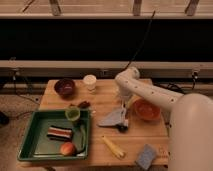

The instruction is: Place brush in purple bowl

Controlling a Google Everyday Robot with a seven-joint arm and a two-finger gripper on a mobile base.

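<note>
The purple bowl (pixel 64 88) sits at the table's back left. The brush (pixel 112 120) lies near the middle of the table: a pale handle pointing left and a dark head (pixel 122 128) at its right end. My white arm reaches in from the right, and the gripper (pixel 121 113) hangs straight down over the brush's right end, just left of the orange bowl (pixel 146 110). Its jaws stand open; I cannot tell whether they touch the brush.
A white cup (pixel 90 81) stands right of the purple bowl. A green cup (pixel 73 114) sits at the corner of a green tray (pixel 30 145) holding a striped item and a red fruit. Near the front edge lie a yellow stick (pixel 114 147) and a blue sponge (pixel 146 156).
</note>
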